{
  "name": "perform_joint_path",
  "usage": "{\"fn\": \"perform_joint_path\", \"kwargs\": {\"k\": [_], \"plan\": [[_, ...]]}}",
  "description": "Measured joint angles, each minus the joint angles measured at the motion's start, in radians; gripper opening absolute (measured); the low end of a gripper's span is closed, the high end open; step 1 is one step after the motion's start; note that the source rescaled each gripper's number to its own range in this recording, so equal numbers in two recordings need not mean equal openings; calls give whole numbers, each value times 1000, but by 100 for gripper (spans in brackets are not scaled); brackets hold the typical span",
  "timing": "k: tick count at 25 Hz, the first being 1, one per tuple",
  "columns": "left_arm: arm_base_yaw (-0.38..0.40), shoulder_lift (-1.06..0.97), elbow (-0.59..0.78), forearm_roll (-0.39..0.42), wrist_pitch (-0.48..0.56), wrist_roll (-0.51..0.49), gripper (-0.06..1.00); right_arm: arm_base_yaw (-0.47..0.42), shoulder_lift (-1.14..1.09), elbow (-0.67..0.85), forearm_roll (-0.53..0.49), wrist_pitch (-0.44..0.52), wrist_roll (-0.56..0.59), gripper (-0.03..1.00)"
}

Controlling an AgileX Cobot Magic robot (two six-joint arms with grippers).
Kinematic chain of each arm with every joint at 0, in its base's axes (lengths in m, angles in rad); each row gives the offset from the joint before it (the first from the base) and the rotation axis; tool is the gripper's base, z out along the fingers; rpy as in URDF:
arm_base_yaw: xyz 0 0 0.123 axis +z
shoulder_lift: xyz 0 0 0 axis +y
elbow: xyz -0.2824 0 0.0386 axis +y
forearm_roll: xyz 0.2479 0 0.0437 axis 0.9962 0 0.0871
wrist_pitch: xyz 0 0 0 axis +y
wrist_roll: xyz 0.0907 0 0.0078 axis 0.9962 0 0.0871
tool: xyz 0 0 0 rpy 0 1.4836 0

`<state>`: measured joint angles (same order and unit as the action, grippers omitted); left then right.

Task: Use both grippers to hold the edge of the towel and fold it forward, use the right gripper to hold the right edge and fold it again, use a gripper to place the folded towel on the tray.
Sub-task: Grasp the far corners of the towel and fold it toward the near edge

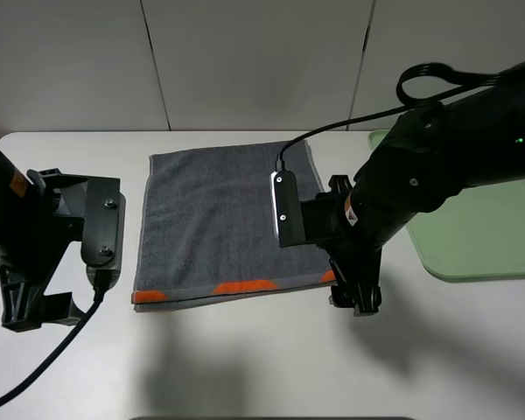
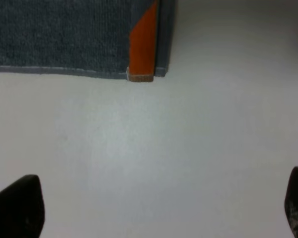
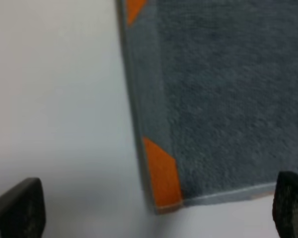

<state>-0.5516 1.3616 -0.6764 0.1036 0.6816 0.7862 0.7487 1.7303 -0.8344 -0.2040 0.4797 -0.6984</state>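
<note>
The towel (image 1: 219,219) lies flat on the tabletop (image 1: 245,367), nearly square. Its orange-marked edge (image 1: 245,287) runs from one gripper to the other. The left gripper (image 2: 156,206) has its jaws wide apart and empty, with a towel corner just ahead. The right gripper (image 3: 154,206) is likewise wide and empty, with a corner under the gap. The tray (image 1: 481,236) sits outward of the right jaws, apart from the towel.

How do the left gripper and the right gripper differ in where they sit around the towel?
The left gripper hangs over bare table, off the towel's left side; the right gripper hangs at its near right corner. From above, the right arm hides part of the towel; the left arm hides none. Both stand open, holding nothing.
</note>
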Motion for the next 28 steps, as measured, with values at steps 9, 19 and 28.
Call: {"fn": "perform_joint_path", "kwargs": {"k": [9, 19, 28], "plan": [[0, 91, -1, -56, -76, 61, 94, 0, 111, -1, -5, -32, -65, 100], [0, 199, -1, -131, -139, 183, 94, 0, 166, -2, -23, -57, -86, 100], [0, 278, -1, -137, -213, 222, 94, 0, 186, -17, -23, -36, -87, 100]]}}
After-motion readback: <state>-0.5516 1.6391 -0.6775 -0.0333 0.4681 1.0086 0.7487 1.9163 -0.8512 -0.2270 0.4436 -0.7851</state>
